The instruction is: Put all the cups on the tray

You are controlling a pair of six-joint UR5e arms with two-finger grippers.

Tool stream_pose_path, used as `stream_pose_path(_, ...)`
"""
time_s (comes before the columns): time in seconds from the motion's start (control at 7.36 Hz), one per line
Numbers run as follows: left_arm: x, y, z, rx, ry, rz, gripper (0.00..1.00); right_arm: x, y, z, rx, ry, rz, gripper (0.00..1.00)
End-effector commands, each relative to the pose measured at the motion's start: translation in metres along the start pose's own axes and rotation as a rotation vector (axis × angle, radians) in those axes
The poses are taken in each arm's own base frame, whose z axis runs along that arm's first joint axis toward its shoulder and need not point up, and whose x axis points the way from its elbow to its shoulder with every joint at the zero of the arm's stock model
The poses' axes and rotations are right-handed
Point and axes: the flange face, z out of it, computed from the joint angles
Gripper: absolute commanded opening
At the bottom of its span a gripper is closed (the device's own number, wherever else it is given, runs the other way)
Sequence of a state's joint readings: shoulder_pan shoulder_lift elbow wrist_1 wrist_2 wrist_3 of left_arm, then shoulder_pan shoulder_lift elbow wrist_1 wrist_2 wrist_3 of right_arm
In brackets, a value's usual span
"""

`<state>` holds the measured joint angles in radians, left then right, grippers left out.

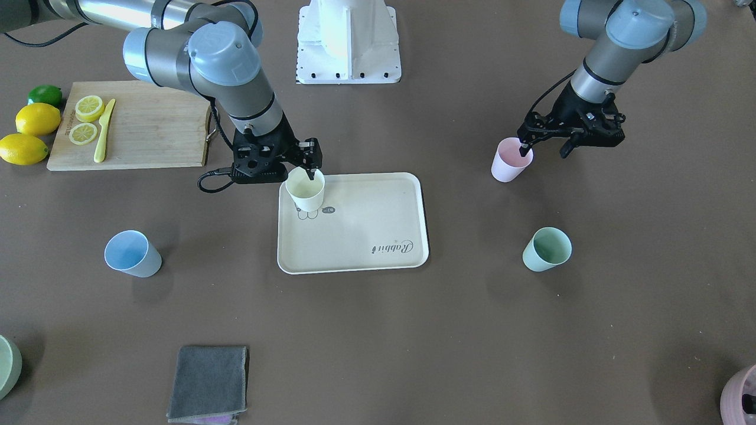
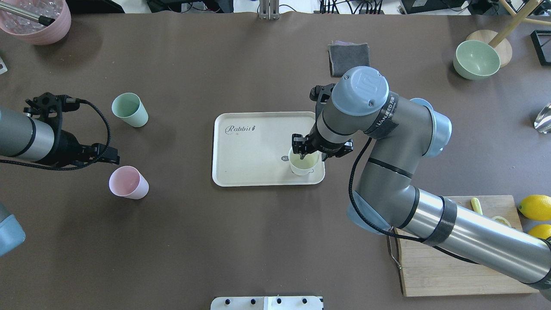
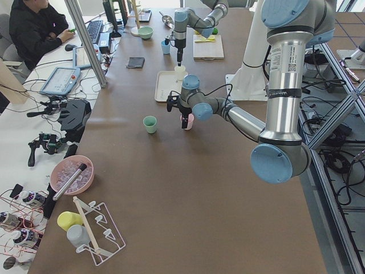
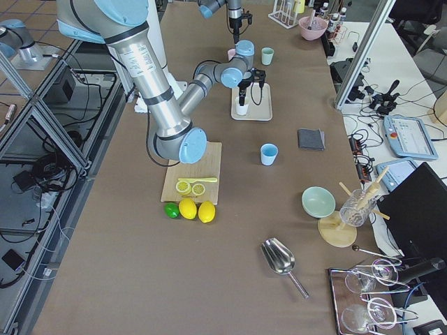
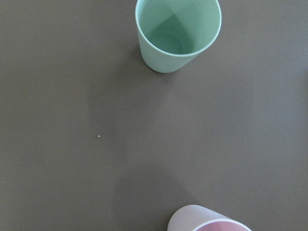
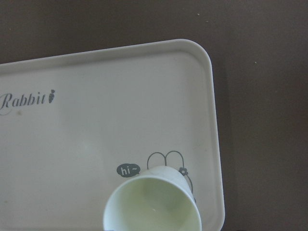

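The cream tray point(image 1: 366, 236) lies mid-table, also in the overhead view point(image 2: 254, 155) and the right wrist view point(image 6: 96, 134). A cream cup point(image 1: 305, 190) stands on its corner over the rabbit drawing. My right gripper point(image 1: 307, 171) is at that cup's rim with one finger inside it and is open. My left gripper point(image 1: 544, 149) is open, one finger at the rim of a pink cup point(image 1: 511, 159) that stands on the table. A green cup point(image 1: 547, 249) stands beside the pink one, and a blue cup point(image 1: 133, 254) stands on the table on the tray's other side.
A wooden cutting board point(image 1: 147, 127) with lemon slices and a yellow knife lies behind my right arm, with lemons point(image 1: 35, 121) and a lime beside it. A grey cloth point(image 1: 209, 383) lies at the far edge. A green bowl point(image 2: 475, 59) and a pink bowl point(image 2: 38, 19) stand at the far corners.
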<state>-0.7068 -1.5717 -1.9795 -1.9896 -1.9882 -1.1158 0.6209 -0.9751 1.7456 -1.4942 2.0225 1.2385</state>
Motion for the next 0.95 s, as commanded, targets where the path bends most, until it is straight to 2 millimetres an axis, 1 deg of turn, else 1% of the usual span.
stream_pose_path(0.0,-0.006,0.006,0.015,-0.018,-0.025,-0.001,0.78,0.002,-0.001,-0.026,-0.001,-0.007,0.015,1.00)
stream_pose_path(0.14,-0.005,0.007,0.025,-0.016,-0.041,0.004,0.76,0.003,0.000,-0.035,0.001,-0.004,0.019,1.00)
stream_pose_path(0.27,-0.002,0.013,0.037,-0.012,-0.042,0.022,0.75,0.006,-0.004,-0.038,0.000,-0.005,0.021,1.00)
stream_pose_path(0.41,-0.001,0.017,0.046,-0.019,-0.035,0.031,0.66,0.012,-0.010,-0.041,0.008,0.001,0.025,1.00)
stream_pose_path(0.54,0.001,0.017,0.043,-0.016,-0.027,0.007,0.11,0.019,-0.017,-0.048,0.000,-0.007,0.038,1.00)
stream_pose_path(0.68,0.007,0.019,0.036,-0.019,-0.010,0.006,0.00,0.025,-0.026,-0.058,-0.007,-0.020,0.051,1.00)
stream_pose_path(0.82,0.014,0.019,0.023,-0.011,0.012,0.012,0.00,0.031,-0.034,-0.068,-0.008,-0.030,0.065,1.00)
